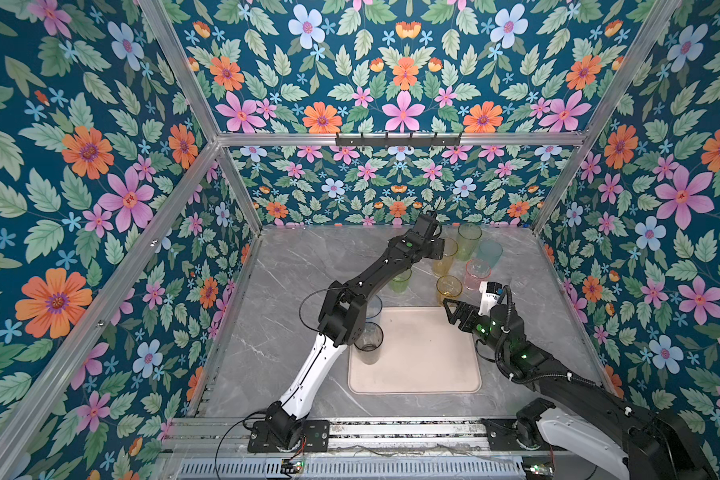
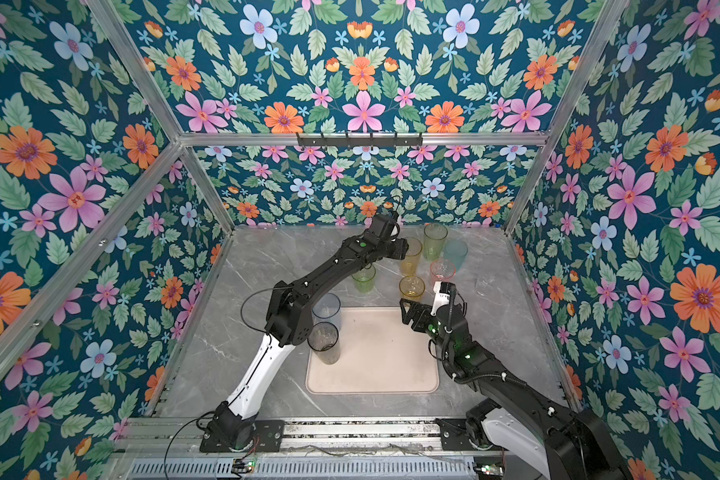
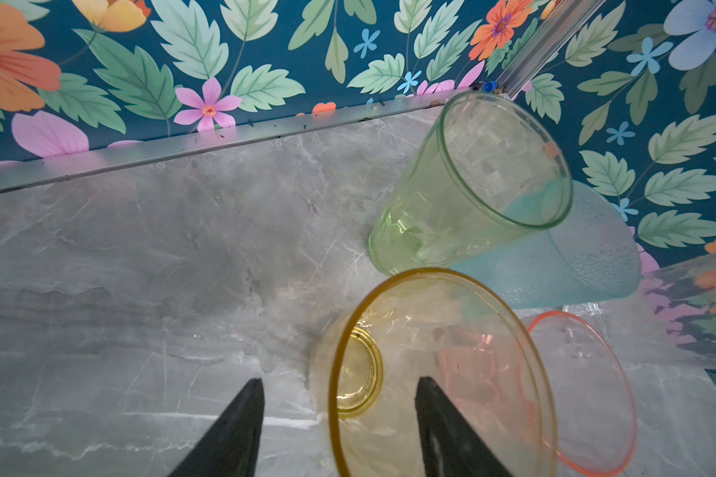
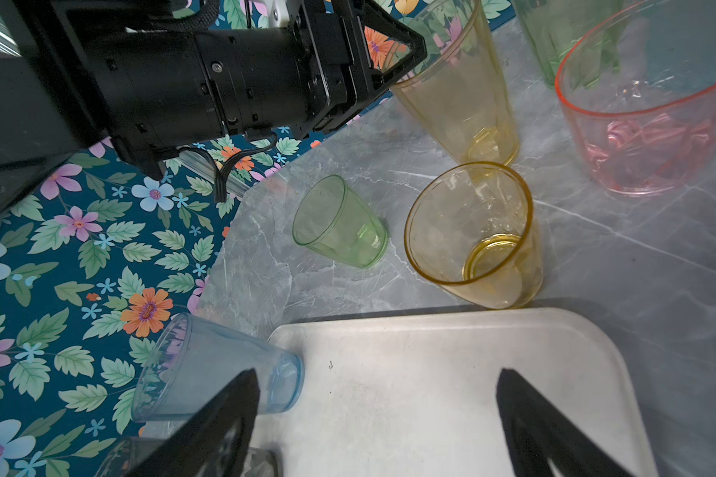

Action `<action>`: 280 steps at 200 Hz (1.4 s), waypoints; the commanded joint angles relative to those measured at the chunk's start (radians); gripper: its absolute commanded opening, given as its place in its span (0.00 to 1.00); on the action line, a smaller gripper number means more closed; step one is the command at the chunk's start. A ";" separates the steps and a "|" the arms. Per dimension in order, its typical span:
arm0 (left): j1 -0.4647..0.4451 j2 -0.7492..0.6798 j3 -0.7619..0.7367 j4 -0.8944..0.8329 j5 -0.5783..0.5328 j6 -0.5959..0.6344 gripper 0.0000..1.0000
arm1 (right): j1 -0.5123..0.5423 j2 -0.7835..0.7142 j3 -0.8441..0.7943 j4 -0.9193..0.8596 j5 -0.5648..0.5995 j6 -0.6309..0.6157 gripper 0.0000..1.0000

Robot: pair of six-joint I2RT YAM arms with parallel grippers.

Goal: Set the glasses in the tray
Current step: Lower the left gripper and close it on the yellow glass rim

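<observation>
Left wrist view first: the left end effector is spread open and straddles the near wall of the tall yellow tumbler. One finger is outside the glass and the other is over its mouth, and neither looks pressed against it, so it isn't gripping.

It's pretty crowded back there. The pink tumbler is just beside the yellow one, the tall green tumbler stands right behind it, and the teal tumbler is tucked behind the green.

In both top views the tray lies on the marble tabletop near the front, mostly bare. The smoke grey tumbler stands upright inside it at the left edge. The blue tumbler is at the tray's back-left corner, and I can't tell if its base is fully inside the rim.

The short amber tumbler sits just behind the tray's back edge. The short green tumbler is near it and half hidden under the left arm, whose elbow also covers part of the blue and grey glasses.

The right end effector hovers over the tray's back-right area with its jaws wide apart and nothing in them.

Around it all are floral wallpaper walls and a black hook rail on the back frame. There's small dark print on the white camera housing at the right wrist, too tiny to read, and the moulded mark in the yellow tumbler's base is too blurry as well.
</observation>
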 commanded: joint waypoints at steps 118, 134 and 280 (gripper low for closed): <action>-0.001 -0.011 0.003 -0.045 -0.009 0.029 0.33 | 0.000 -0.002 0.000 0.037 -0.002 0.013 0.91; -0.001 -0.019 -0.001 -0.053 -0.012 0.033 0.33 | 0.000 -0.003 -0.003 0.037 -0.002 0.013 0.91; -0.001 -0.044 -0.041 -0.089 0.018 0.037 0.20 | 0.001 -0.020 -0.014 0.040 0.005 0.019 0.91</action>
